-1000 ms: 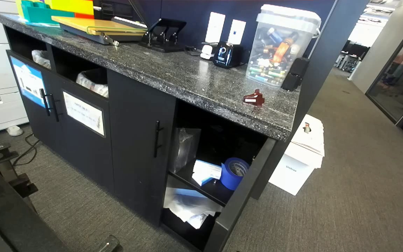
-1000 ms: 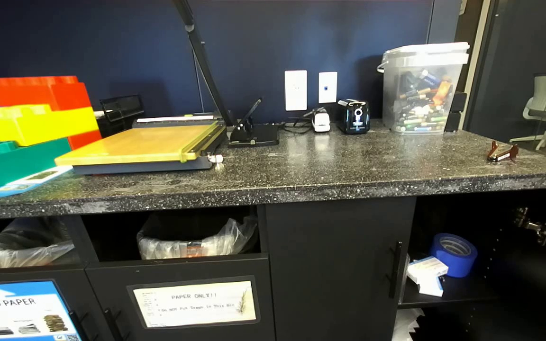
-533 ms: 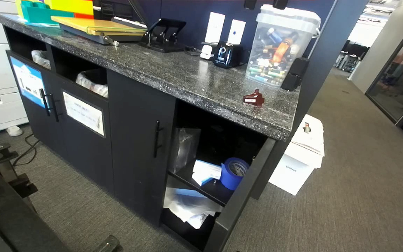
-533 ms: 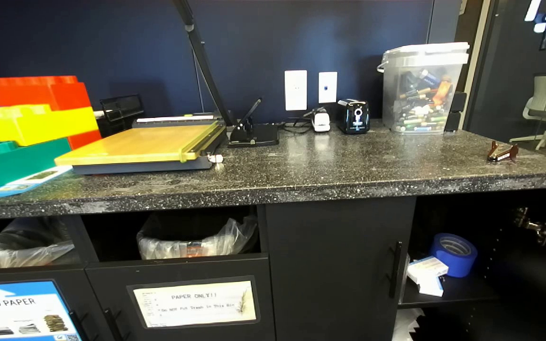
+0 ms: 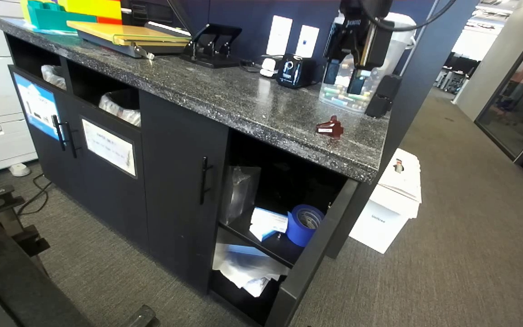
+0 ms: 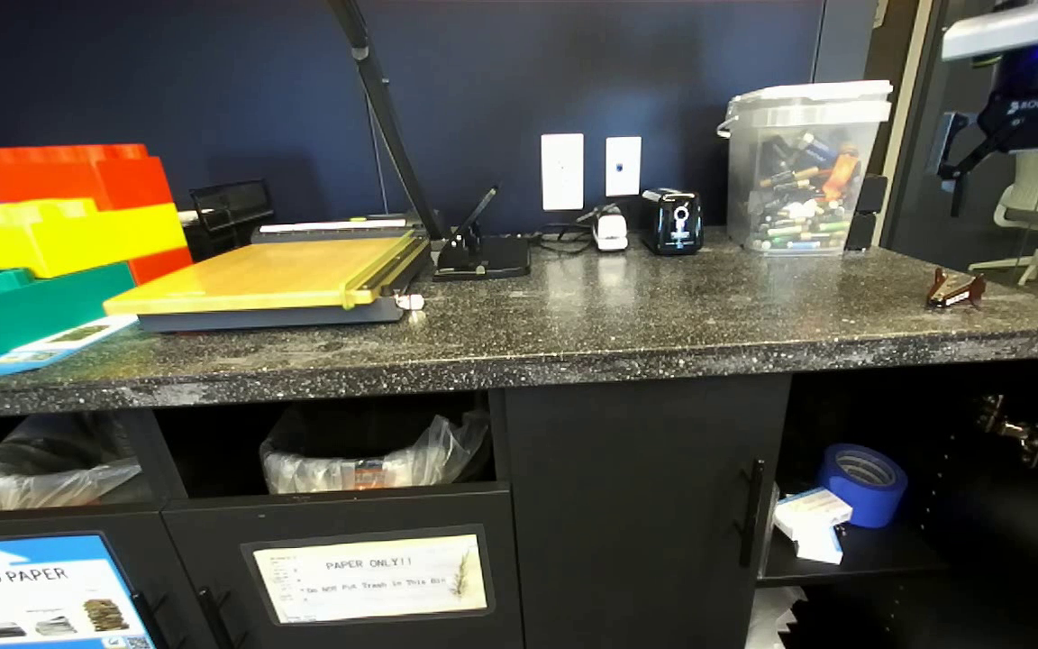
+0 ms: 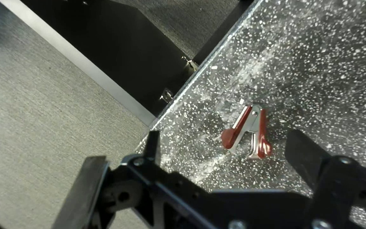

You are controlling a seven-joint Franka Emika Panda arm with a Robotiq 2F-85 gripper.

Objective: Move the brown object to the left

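The brown object (image 5: 329, 128) is a small reddish-brown staple remover with metal jaws. It lies on the speckled dark counter near its front edge and right end, and also shows at the far right in an exterior view (image 6: 956, 290). In the wrist view, the brown object (image 7: 261, 133) lies past the fingertips, within the gap between them. My gripper (image 7: 225, 141) is open and empty. In both exterior views the gripper (image 5: 344, 78) (image 6: 1024, 194) hangs above the counter, higher than the brown object and apart from it, fingers pointing down.
A clear lidded bucket of batteries (image 6: 798, 180) stands at the back right. A black sharpener (image 6: 674, 221), a hole punch (image 6: 483, 257) and a yellow paper cutter (image 6: 276, 270) stand further left. A cabinet door (image 5: 320, 250) is open below the counter's front edge.
The gripper has come down into both exterior views from above; it was out of view a second ago. The brown object has not moved.
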